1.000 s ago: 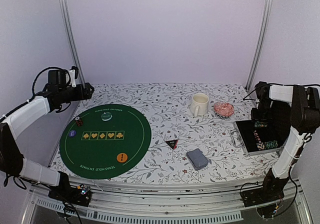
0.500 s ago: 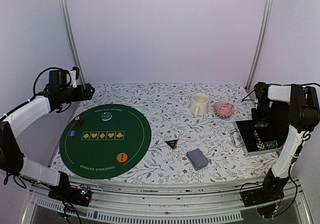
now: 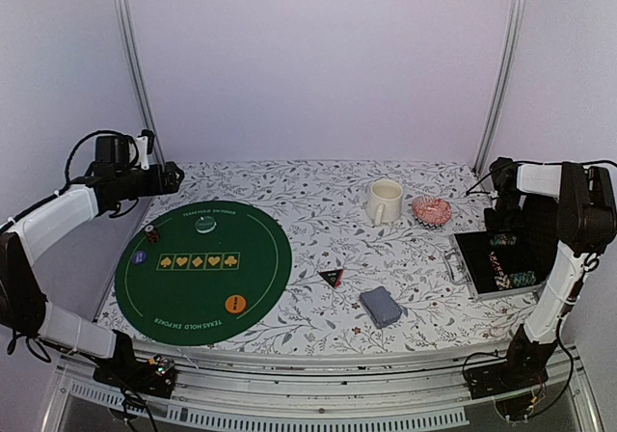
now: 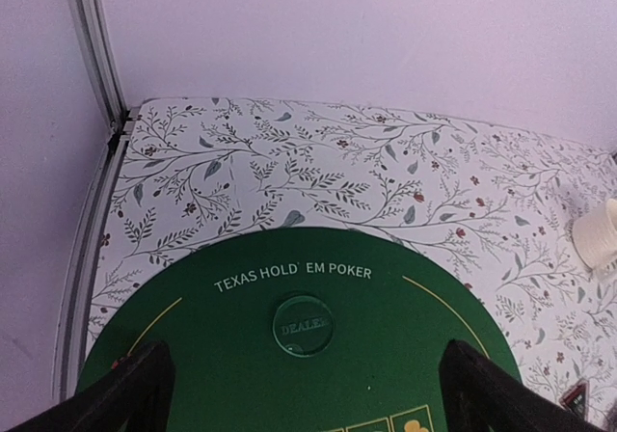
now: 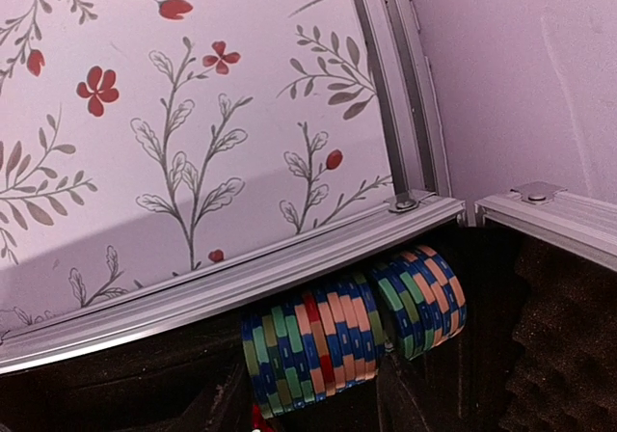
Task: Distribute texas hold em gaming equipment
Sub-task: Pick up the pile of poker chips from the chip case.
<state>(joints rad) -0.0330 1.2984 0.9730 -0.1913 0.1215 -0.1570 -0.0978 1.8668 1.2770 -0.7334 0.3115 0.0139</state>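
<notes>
A green round poker mat [image 3: 260, 258] lies at the left. On it are a clear dealer disc [image 3: 205, 225], an orange disc [image 3: 234, 304], a dark red chip [image 3: 151, 234] and a blue chip [image 3: 138, 257]. The black-and-red triangular marker [image 3: 332, 277] and the grey-blue card deck [image 3: 381, 307] lie on the cloth. My left gripper [image 3: 174, 175] hovers open and empty above the mat's far edge. My right gripper [image 3: 501, 228] is over the far end of the black case [image 3: 477, 258]. A row of striped chips [image 5: 352, 340] stands on edge there. Its fingers show by the chips.
A cream mug [image 3: 383, 201] and a red-patterned dish [image 3: 431, 210] stand at the back right. More chips [image 3: 521, 279] lie in the case. The case's metal rim [image 5: 222, 283] runs across the right wrist view. Frame posts stand at the back corners.
My right gripper has shifted slightly at the far end of the case. The left arm has hardly moved.
</notes>
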